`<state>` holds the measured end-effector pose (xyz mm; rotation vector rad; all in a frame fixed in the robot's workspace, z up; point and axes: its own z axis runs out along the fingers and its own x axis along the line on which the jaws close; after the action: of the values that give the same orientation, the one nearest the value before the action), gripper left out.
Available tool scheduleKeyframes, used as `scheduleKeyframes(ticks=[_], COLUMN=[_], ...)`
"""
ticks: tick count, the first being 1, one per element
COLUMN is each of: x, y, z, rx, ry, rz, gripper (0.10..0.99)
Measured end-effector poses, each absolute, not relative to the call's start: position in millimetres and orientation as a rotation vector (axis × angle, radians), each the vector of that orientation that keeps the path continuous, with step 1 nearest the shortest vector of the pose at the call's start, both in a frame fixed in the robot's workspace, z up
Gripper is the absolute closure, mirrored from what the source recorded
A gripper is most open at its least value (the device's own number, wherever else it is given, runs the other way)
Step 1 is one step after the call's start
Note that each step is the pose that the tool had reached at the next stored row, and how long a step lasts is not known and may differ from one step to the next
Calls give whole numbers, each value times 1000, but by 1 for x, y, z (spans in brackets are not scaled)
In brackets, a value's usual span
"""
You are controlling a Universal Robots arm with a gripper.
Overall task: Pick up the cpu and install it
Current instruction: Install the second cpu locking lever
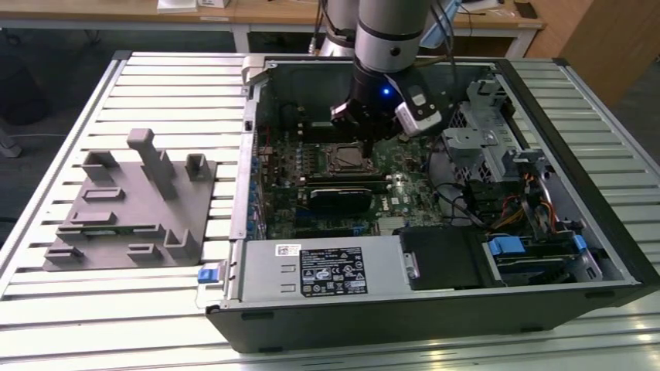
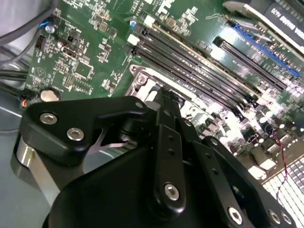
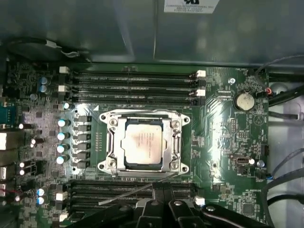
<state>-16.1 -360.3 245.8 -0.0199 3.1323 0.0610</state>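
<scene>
The cpu, a pale silvery square chip, lies flat inside the metal-framed socket on the green motherboard in the first wrist view. My gripper hangs inside the open computer case, just above the socket in the exterior view. Its black fingers meet at the tips over the socket's edge, shut with nothing between them. In the first wrist view my gripper stands apart from the chip, beside the socket's thin wire lever.
Memory slots flank the socket on both sides. A silver power-supply box and black drive cage fill the case's near end, with cables on the exterior view's right. A grey fixture block stands on the slatted table.
</scene>
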Motion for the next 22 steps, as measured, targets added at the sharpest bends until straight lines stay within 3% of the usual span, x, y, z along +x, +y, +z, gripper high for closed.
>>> scheduleKeyframes(ticks=[22], x=[-48], y=[-369], z=[232], rx=[-20], ry=[3133], rz=[61], gripper=[980])
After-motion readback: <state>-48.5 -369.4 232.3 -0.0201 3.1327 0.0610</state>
